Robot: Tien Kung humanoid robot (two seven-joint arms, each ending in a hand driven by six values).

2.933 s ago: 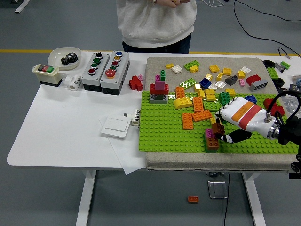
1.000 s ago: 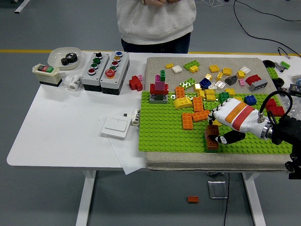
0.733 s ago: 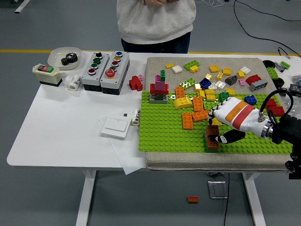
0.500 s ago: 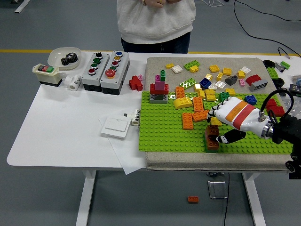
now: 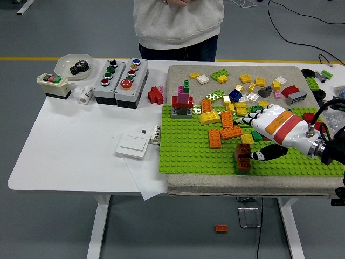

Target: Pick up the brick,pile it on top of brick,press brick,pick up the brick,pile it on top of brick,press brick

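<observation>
Head view has the right hand [image 5: 262, 135] reaching in over the green baseplate [image 5: 188, 148], white fingers [image 5: 254, 115] spread above the scattered bricks and the dark thumb [image 5: 265, 155] angled toward the brick stack [image 5: 243, 158]. Nothing is gripped; the hand sits relaxed and open just beside the stack, thumb tip close to its side. That stack, brown and orange pieces piled up, stands near the front edge of the baseplate. Beyond it on the baseplate lie loose orange bricks [image 5: 228, 128] and a yellow curved piece [image 5: 209, 117]. Toward the baseplate's back-left corner rises a small red-and-pink tower [image 5: 183, 102]. Left of the baseplate, on the counter [image 5: 64, 145], rest two button boxes [image 5: 121, 76]. A person [image 5: 179, 27] stands behind the counter.
</observation>
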